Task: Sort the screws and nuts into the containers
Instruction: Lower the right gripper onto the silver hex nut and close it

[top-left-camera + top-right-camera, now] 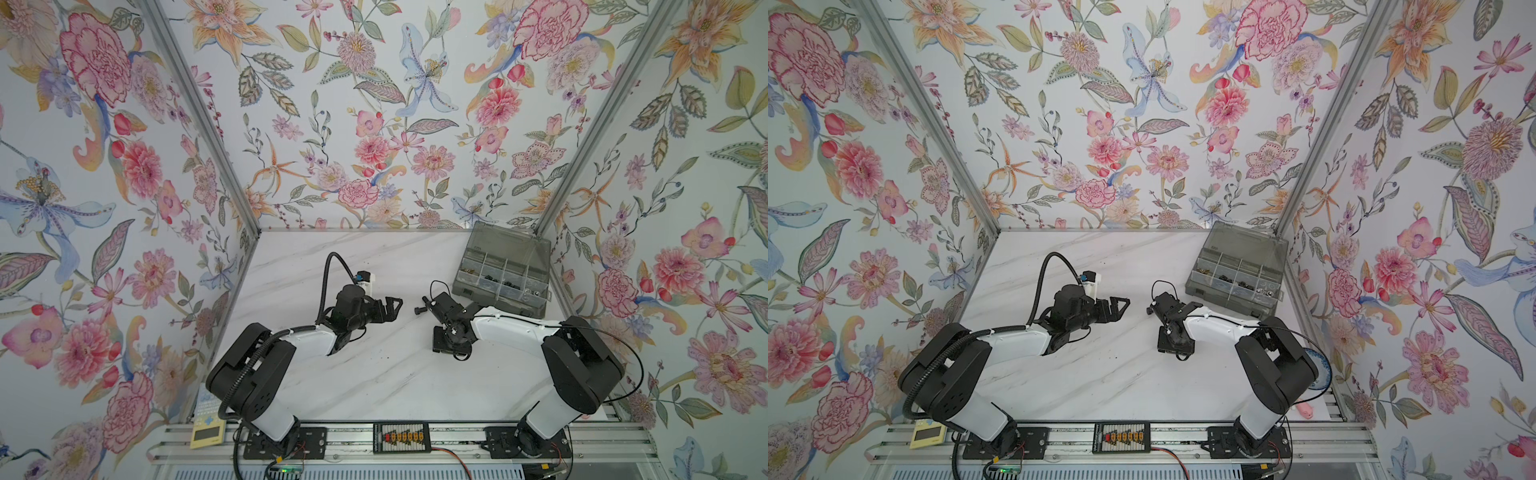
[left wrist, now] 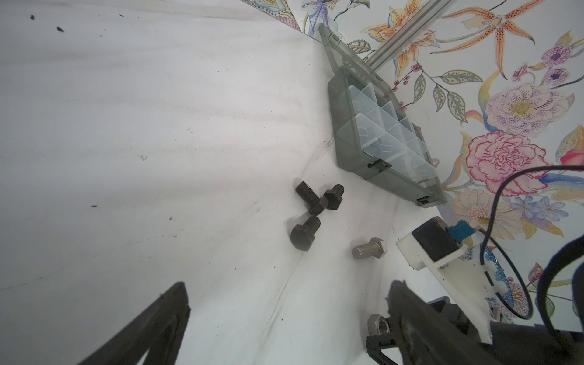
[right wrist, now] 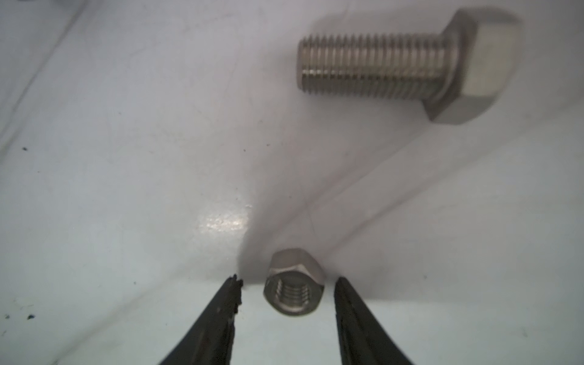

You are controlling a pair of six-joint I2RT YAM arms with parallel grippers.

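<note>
A white marble-patterned tabletop (image 1: 374, 374) sits inside floral-papered walls, seen from above. On the left, the black left gripper (image 1: 392, 307) hovers over the middle of the table; the left wrist view shows its two dark fingers (image 2: 151, 325) spread wide apart with nothing between them. Just ahead of it in that view lie three small black hex-head bolts (image 2: 313, 215) in a loose cluster, two of them touching. A single silver hex-head bolt (image 2: 369, 248) rests on its side to the right of them. Nearer the centre, the black right gripper (image 3: 287, 303) is lowered to the tabletop. Its fingertips (image 3: 234, 284) stand on either side of a shiny silver hexagonal nut (image 3: 294, 286), with a narrow gap showing on each side, so it is released, not yet gripping. The silver bolt lies near that nut. At the far right, the translucent smoky-grey plastic organiser box (image 1: 505, 266) stands with its hinged lid open; small dark and silver pieces lie in its compartments.
</note>
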